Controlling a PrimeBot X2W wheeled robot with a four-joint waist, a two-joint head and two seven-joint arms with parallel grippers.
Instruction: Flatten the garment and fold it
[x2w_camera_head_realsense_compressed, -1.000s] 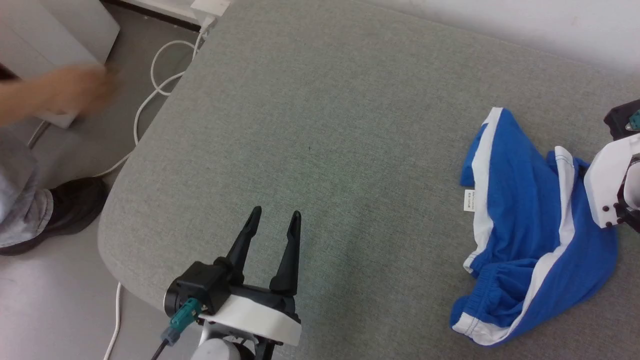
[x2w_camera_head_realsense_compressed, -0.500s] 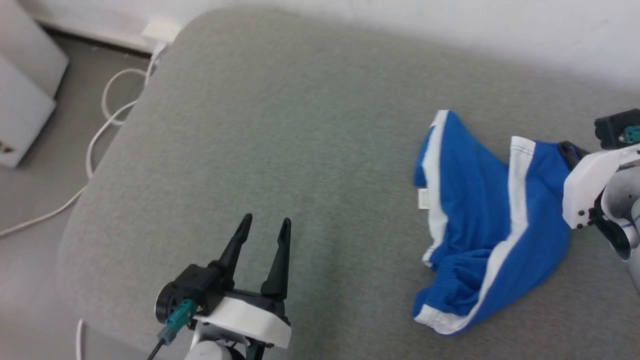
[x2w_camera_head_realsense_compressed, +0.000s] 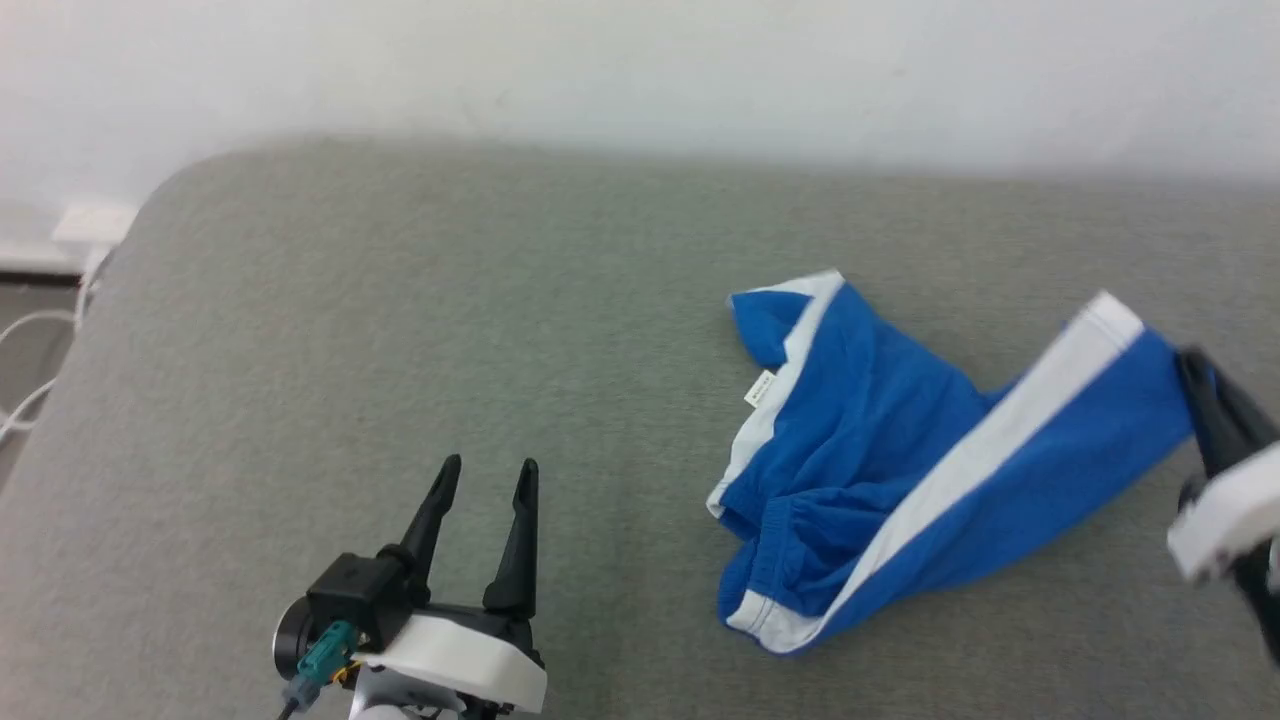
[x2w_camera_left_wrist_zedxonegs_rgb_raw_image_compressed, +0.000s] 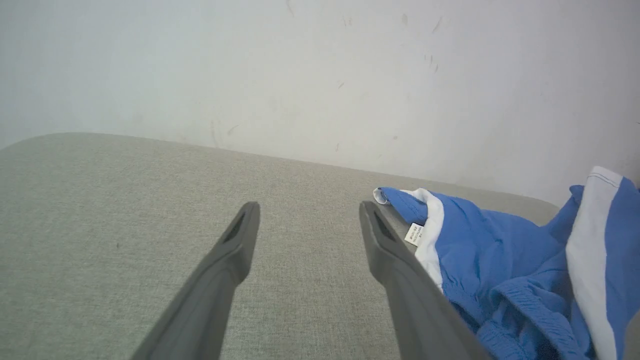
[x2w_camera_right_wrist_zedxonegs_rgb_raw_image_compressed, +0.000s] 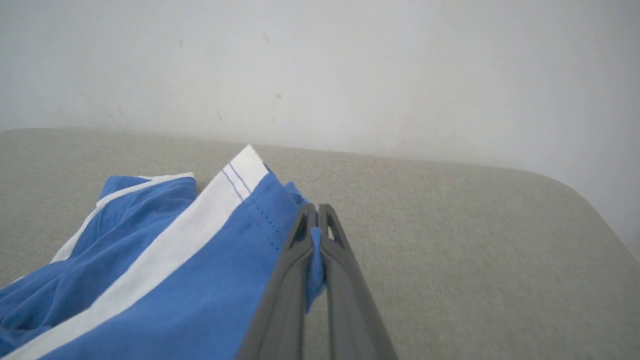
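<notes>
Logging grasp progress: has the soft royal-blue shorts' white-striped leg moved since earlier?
Yes: the right hand has pulled the striped leg rightward over the grey padded surface, away from its white label.

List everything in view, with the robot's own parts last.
soft royal-blue athletic shorts with white side stripes: one, blue and white, crumpled on the right part of the padded surface
small white fabric label: one, white, at the shorts' left edge
grey fabric-covered padded surface: one, grey, beneath the shorts and both arms
plain white wall: one, white, behind the surface
thin white cable: one, it seems, white, beyond the surface's left edge
white plastic block: one, white, by the wall at far left, too blurred to identify
left end effector: one, dark fingers, open over bare surface, left of the shorts
right end effector: one, dark fingers, shut on the shorts' right corner
</notes>
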